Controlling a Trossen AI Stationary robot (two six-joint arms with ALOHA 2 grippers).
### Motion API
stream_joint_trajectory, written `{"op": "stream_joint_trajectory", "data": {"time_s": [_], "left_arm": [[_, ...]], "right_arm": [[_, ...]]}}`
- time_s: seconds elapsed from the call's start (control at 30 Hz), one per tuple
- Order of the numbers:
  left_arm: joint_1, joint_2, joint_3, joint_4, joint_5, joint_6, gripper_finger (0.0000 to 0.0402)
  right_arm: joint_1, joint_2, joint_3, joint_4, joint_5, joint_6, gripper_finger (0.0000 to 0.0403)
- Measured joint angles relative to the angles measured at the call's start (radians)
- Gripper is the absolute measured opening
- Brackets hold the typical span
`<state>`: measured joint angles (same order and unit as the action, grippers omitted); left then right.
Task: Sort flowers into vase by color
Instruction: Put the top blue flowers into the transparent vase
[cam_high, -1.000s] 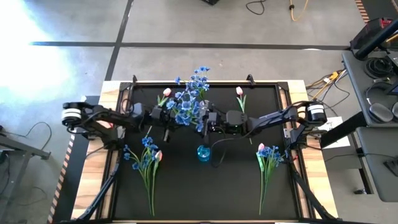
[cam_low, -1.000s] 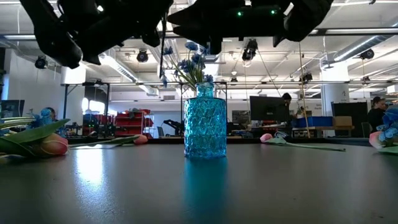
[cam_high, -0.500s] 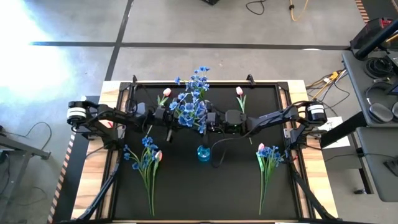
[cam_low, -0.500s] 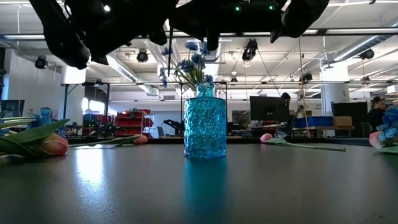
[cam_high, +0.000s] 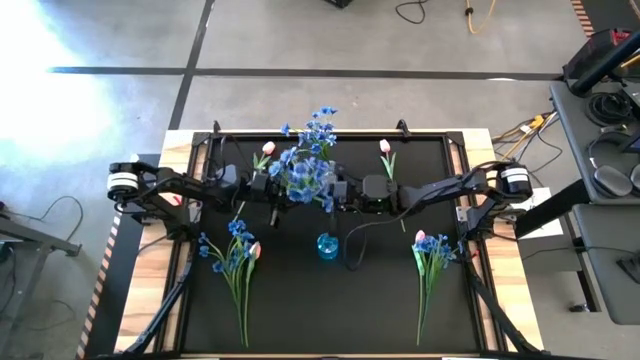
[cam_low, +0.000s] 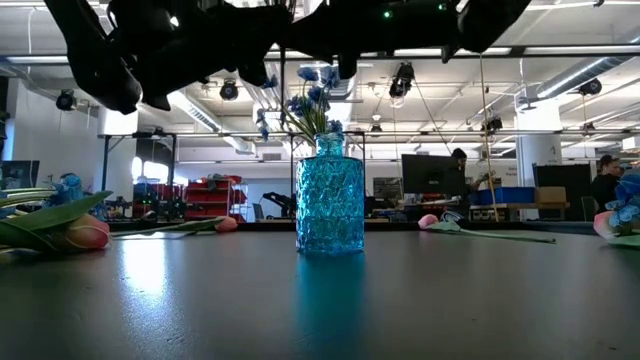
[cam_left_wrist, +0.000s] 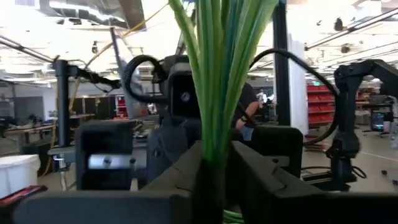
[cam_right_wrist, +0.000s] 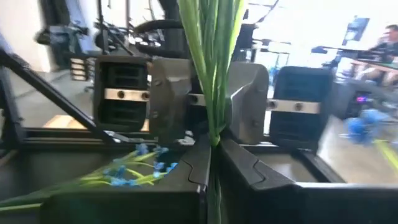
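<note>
Black table matting (cam_high: 380, 300) is bare around the blue glass vase (cam_high: 327, 246). Above its far half, a blue flower spray (cam_high: 308, 170) is pinched at the stems by the right gripper (cam_high: 335, 192); the left gripper (cam_high: 282, 189) is slightly parted around them.

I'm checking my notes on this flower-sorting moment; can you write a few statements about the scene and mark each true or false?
1. The right claw is shut on the green stems of the blue flower bunch. True.
2. The blue glass vase lies on its side. False: it stands upright.
3. A pink tulip lies near the table's far edge. True.
4. The vase is empty. False: blue blossoms rise from its neck.
5. Both arms are parked at the table's outer edges. False: both claws meet at the bunch above the vase.
</note>
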<state>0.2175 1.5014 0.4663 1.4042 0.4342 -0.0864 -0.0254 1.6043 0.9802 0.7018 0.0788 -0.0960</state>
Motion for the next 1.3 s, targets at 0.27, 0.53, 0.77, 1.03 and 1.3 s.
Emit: {"op": "stream_joint_trajectory", "data": {"time_s": [0.27,0.53,0.77,1.03,1.3], "left_arm": [[0.026,-0.012,-0.027,-0.024,0.002,0.027,0.0133],[0.037,-0.1,-0.131,-0.017,-0.071,0.094,0.015],[0.047,-0.234,-0.241,-0.012,-0.188,0.155,0.015],[0.05,-0.339,-0.332,-0.025,-0.328,0.188,0.0137],[0.056,-0.368,-0.359,-0.029,-0.358,0.191,0.0117]], "right_arm": [[-0.002,-0.152,-0.062,-0.028,0.126,-0.108,0.0013],[-0.016,-0.343,-0.253,0.046,0.237,-0.162,0.0012],[-0.112,-0.362,-0.443,0.4,0.235,-0.147,0.0012],[-0.277,-0.208,-0.457,0.501,0.169,0.052,0.0012],[-0.335,-0.012,-0.366,0.608,0.121,0.113,0.0012]]}}
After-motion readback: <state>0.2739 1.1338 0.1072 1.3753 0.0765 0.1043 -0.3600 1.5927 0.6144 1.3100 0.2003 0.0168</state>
